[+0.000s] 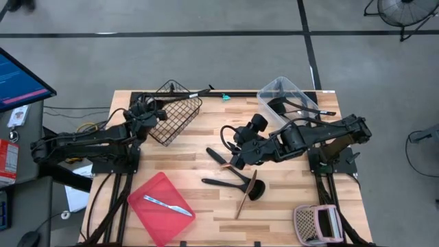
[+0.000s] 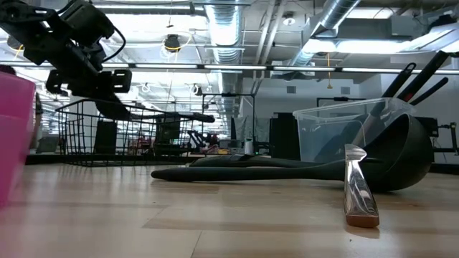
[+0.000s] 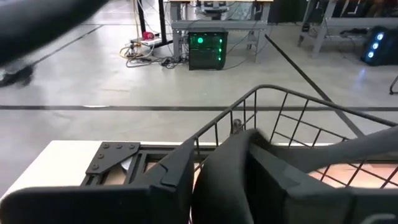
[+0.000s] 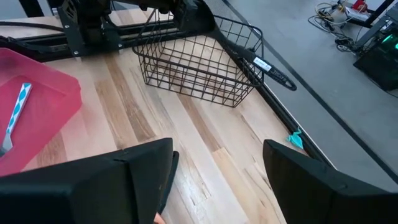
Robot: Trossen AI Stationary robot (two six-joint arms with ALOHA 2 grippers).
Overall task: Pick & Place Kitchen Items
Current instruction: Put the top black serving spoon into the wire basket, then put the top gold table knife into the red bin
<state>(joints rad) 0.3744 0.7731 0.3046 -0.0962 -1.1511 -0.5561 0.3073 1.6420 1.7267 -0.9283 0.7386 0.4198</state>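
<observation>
The right gripper point(image 1: 235, 159) hangs over the middle of the tabletop point(image 1: 288, 199). Its jaws stand part open and hold nothing; only bare wood shows between them. Just under and left of them lies a black spatula point(image 1: 215, 156). Nearer to the front lies a black ladle point(image 1: 232, 183), its bowl to the right. A slim copper-coloured spoon point(image 1: 245, 197) leans across that bowl.

The left gripper point(image 1: 152, 113) is at the left rim of the wire basket point(image 1: 180, 118), on the far left part of the tabletop. A dark shape shows between its jaws. The gripper holds a long black utensil point(image 4: 261, 64) over the basket, and its handle sticks out to the right. A small teal piece point(image 4: 295, 140) lies near the far edge, right of the basket.

On the far right side stands a clear bin point(image 1: 269, 90) with black utensils point(image 1: 300, 106) inside. At the near left is the red tray point(image 1: 145, 194), and one silver knife point(image 1: 168, 205) lies in it.
</observation>
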